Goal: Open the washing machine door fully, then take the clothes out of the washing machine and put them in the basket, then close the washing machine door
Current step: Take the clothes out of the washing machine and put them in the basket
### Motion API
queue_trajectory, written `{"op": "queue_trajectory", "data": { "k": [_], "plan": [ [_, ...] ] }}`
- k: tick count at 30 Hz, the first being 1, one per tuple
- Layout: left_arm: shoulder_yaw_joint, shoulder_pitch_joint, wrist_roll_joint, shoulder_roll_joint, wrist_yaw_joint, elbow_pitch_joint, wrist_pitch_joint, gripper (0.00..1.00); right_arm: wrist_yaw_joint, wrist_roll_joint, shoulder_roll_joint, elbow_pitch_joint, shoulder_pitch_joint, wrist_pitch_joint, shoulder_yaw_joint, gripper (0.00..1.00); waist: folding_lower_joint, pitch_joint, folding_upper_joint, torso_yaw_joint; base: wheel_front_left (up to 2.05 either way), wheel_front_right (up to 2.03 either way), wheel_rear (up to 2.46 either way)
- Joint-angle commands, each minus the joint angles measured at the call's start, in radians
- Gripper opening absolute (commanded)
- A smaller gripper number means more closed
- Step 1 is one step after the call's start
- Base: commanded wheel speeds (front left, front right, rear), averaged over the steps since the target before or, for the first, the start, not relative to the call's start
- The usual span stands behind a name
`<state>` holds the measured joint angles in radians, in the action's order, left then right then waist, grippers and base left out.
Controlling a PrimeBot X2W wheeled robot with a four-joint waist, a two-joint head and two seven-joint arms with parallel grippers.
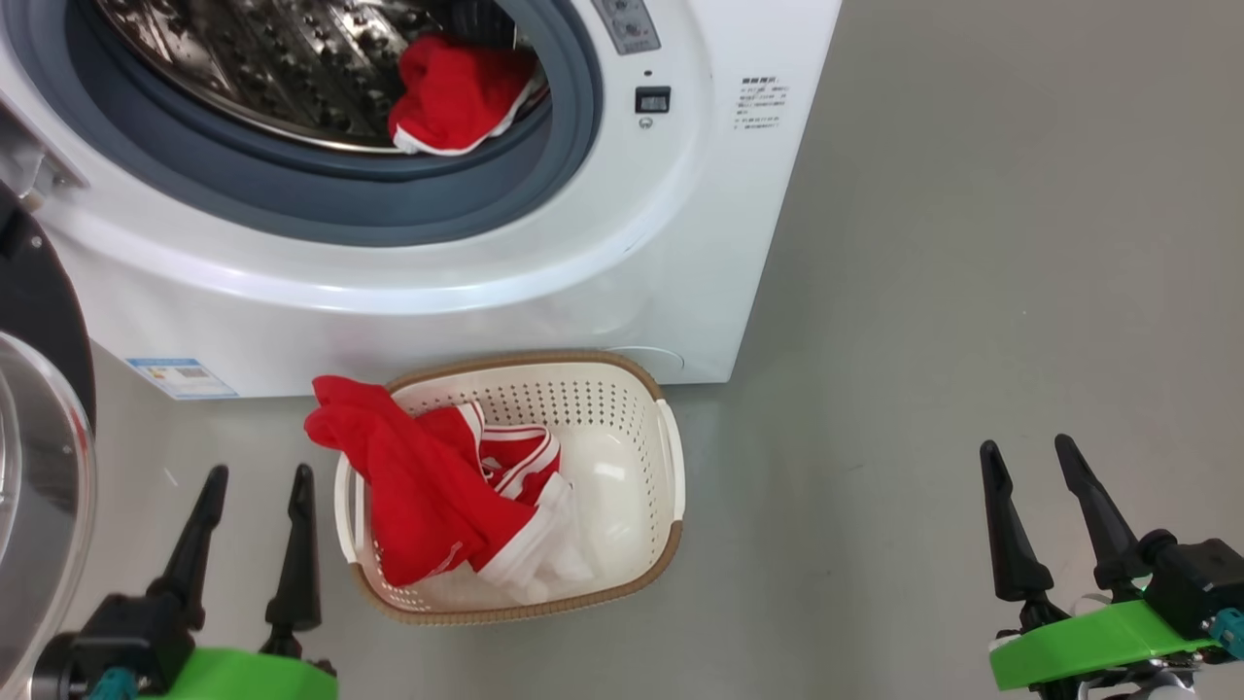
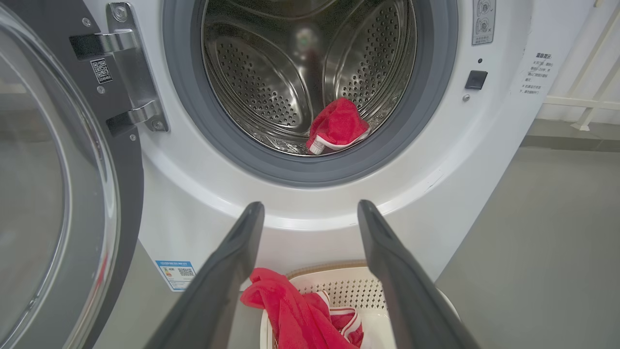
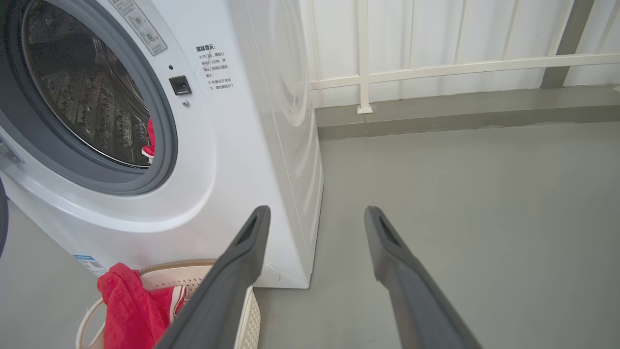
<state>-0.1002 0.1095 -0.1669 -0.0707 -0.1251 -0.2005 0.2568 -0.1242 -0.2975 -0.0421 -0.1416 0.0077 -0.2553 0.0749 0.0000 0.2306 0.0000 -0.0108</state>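
With left gripper (image 1: 260, 472) and right gripper (image 1: 1026, 444) spread empty, the red garment (image 1: 457, 92) in the drum (image 1: 243, 58) should be pinched mid-bunch and lifted clear of the gasket (image 1: 389, 209).

Washing machine door (image 1: 44, 437) cut off at left.

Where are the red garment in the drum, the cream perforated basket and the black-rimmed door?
Red fabric garment in the steel drum (image 2: 337, 127): left wrist view, mid-fabric.
Cream-white perforated plastic basket (image 1: 583, 401): head view, back wall.
Round glossy black-rimmed glass door (image 2: 130, 203): left wrist view, black rim.
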Motion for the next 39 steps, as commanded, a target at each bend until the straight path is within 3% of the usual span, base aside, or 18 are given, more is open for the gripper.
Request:
{"op": "queue_trajectory", "data": {
  "k": [1,11,21,29,39],
  "plan": [
    [-0.037,-0.004,0.010,-0.016,-0.006,0.031,0.005,1.00,-0.007,0.010,-0.008,0.028,0.002,-0.006,-0.017,1.00,0.0000,-0.007,0.0000,-0.002,0.00,0.00,0.00],
    [-0.056,-0.062,0.018,0.003,-0.006,0.088,0.005,1.00,-0.007,0.010,-0.008,0.044,0.020,-0.006,-0.006,1.00,0.0000,-0.001,0.0000,-0.002,0.00,0.00,0.00],
    [-0.034,-0.005,-0.009,0.011,-0.006,0.066,0.005,1.00,-0.007,0.001,-0.008,0.046,-0.009,-0.006,-0.022,1.00,0.0000,0.044,0.0000,-0.002,0.00,0.00,0.00],
    [0.039,0.250,-0.048,-0.055,-0.006,-0.064,0.005,1.00,-0.007,-0.028,-0.008,0.043,-0.072,-0.006,-0.051,1.00,0.0000,0.144,0.0000,-0.018,0.00,0.00,0.00],
    [0.174,0.699,-0.102,-0.190,-0.006,-0.341,0.005,1.00,-0.007,-0.075,-0.008,0.047,-0.171,-0.006,-0.100,1.00,0.0000,0.304,0.0000,-0.095,0.00,0.00,0.00]
  ]
}}
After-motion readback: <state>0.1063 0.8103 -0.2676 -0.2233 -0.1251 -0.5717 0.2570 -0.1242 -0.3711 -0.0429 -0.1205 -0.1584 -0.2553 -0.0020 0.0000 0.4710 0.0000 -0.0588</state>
